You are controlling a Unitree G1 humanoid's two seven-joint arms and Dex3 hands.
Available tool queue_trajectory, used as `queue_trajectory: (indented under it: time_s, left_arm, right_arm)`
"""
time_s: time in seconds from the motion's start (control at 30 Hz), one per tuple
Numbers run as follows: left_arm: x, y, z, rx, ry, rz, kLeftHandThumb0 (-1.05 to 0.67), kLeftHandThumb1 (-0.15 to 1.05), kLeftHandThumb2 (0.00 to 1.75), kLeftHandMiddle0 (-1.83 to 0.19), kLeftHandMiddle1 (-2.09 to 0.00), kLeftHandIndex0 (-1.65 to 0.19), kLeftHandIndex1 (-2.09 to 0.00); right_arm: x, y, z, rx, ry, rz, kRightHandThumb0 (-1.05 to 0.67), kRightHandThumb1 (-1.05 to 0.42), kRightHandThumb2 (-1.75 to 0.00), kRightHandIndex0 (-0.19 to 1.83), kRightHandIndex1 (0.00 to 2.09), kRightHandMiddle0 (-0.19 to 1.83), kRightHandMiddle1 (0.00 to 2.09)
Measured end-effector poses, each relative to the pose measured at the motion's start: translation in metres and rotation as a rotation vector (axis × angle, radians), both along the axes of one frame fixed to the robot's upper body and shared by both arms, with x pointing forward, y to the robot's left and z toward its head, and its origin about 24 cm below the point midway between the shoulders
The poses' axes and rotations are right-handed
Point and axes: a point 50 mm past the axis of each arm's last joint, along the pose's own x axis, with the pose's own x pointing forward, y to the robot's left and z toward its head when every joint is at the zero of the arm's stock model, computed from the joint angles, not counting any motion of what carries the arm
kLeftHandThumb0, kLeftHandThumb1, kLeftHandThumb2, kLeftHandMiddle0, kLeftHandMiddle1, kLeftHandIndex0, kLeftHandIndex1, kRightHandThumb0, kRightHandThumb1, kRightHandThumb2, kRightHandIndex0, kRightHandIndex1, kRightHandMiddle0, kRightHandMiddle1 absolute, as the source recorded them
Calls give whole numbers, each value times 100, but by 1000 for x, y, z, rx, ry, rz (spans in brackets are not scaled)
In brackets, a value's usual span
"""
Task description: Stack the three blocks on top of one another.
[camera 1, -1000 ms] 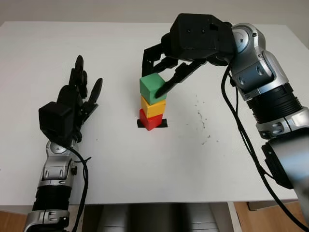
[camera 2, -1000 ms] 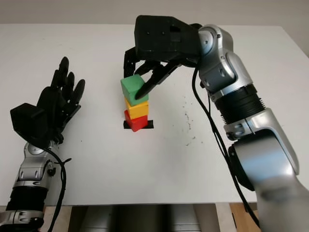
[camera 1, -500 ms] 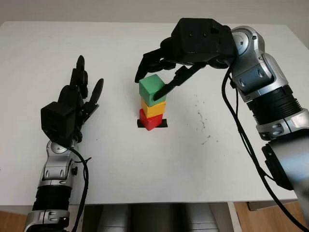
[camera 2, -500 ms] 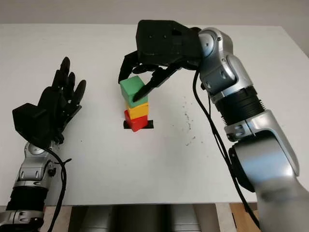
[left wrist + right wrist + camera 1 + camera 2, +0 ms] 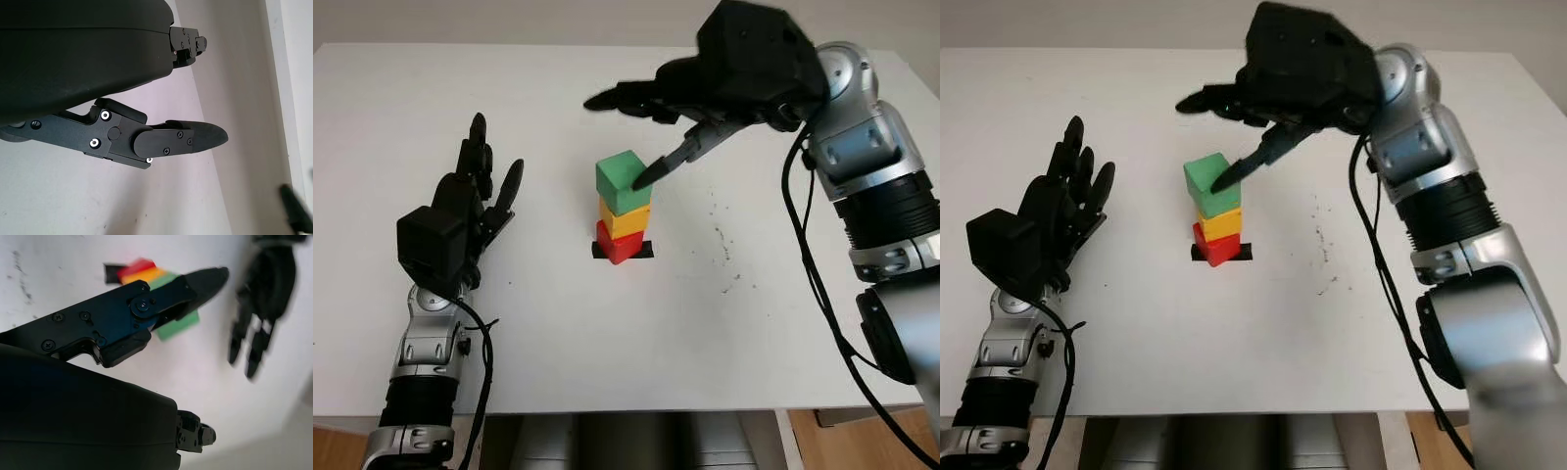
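1. The green block [image 5: 624, 181] sat atop the yellow block [image 5: 626, 220] and red block [image 5: 618, 245] — one tower, mid-table [image 5: 607, 323].
2. The right hand [image 5: 705, 93] hovered above it, open, holding nothing — one fingertip [image 5: 641, 179] at the green block's edge.
3. The left hand [image 5: 460, 220] stood open, well apart.

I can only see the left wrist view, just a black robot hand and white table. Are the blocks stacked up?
Observer: Yes. The green block sits on the yellow block, which sits on the red block.
Operator: Is the other robot hand holding them?
Observer: No. The right robot hand is open above the tower, one fingertip close by the green block's top.
Operator: Where's my robot hand?
Observer: The left robot hand is open, off to the tower's left, well apart from it.
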Motion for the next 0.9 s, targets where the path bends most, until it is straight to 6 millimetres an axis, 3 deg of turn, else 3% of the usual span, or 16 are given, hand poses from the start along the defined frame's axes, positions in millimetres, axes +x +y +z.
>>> queue_trajectory:
  time_s: [0.1, 0.3, 0.4, 0.9]
  left_arm:
    - [0, 1, 0, -7, -7, 1, -63, 105, 42, 7, -5, 8, -5]
    - [-1, 5, -2, -20, -8, -5, -62, 105, 43, 10, -5, 10, -4]
    - [-1, 7, -3, -39, -3, -14, -60, 105, 45, 12, -4, 13, -3]
    - [-2, 10, -4, -63, -15, -25, -60, 105, 48, 15, -5, 15, -4]
  right_arm:
    - [0, -18, -13, 199, 0, -85, -87, -105, -69, -19, 0, -19, 0]
    - [2, -41, -75, 424, 88, -288, -88, -105, -74, -19, 0, -19, 0]
    - [-1, -45, -95, 473, 104, -334, -88, -105, -77, -19, 0, -19, 0]
    - [-7, -42, -143, 663, 156, -460, -84, -105, -75, -19, 0, -19, 0]
